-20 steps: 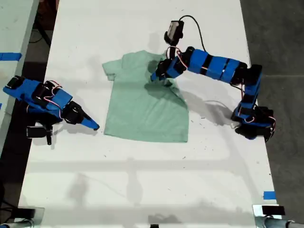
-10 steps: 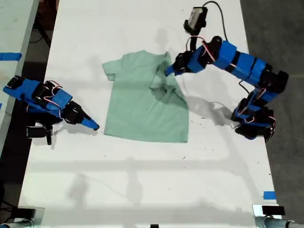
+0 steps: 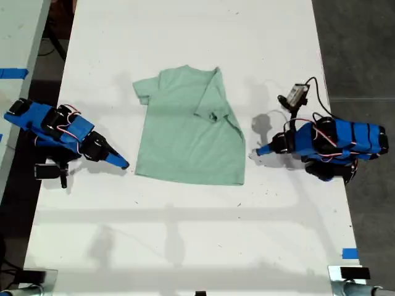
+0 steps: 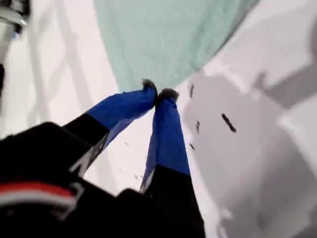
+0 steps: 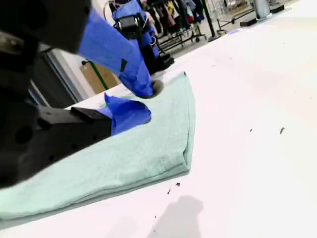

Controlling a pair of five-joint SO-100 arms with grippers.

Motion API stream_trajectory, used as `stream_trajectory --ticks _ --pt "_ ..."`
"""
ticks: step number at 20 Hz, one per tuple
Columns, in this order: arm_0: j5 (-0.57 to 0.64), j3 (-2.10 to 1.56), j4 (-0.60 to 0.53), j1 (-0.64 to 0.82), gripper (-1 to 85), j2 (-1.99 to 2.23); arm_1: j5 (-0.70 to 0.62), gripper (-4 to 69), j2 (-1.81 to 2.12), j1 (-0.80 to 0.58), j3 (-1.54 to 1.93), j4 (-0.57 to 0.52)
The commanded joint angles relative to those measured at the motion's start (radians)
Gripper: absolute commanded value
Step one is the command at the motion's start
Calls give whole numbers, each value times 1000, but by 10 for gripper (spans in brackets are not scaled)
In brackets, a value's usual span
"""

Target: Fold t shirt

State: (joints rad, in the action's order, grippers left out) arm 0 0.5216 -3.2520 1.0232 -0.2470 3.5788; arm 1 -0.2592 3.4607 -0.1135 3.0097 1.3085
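Mint t shirt (image 3: 185,132) flat on table (image 3: 185,234) (one sleeve folded in).

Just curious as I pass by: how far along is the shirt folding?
Early. One sleeve side of the t shirt is folded inward, on the exterior view's right. Nothing is in hand: my first gripper and my second gripper hold nothing. The other sleeve lies spread out.
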Motion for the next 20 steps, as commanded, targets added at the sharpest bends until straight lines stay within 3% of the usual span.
stream_trajectory --ticks 1,3,5,7,8,9,10,11,12,13,15,20 --pt "6 -43 -11 9 34 9 -138 60 -8 2 101 18" --pt "8 -43 -11 9 33 9 -374 46 44 -18 100 12" --pt "8 -43 -11 11 33 9 -319 44 41 -21 98 25" --pt "8 -43 -11 11 33 9 -526 44 41 -23 98 25" --pt "8 -43 -11 11 33 9 -336 39 41 -14 98 25" --pt "8 -43 -11 11 33 9 -38 42 41 -20 98 25" --pt "8 -43 -11 11 33 9 175 46 41 -40 98 25" --pt "8 -43 -11 11 33 9 242 48 41 -89 98 26" --pt "8 -43 -11 11 33 9 158 54 41 -146 98 26" --pt "8 -43 -11 9 33 9 -12 57 41 -196 98 26" --pt "8 -43 -11 9 33 9 -528 58 41 -270 97 26" --pt "8 -43 -11 11 32 9 -546 46 41 -290 92 40"
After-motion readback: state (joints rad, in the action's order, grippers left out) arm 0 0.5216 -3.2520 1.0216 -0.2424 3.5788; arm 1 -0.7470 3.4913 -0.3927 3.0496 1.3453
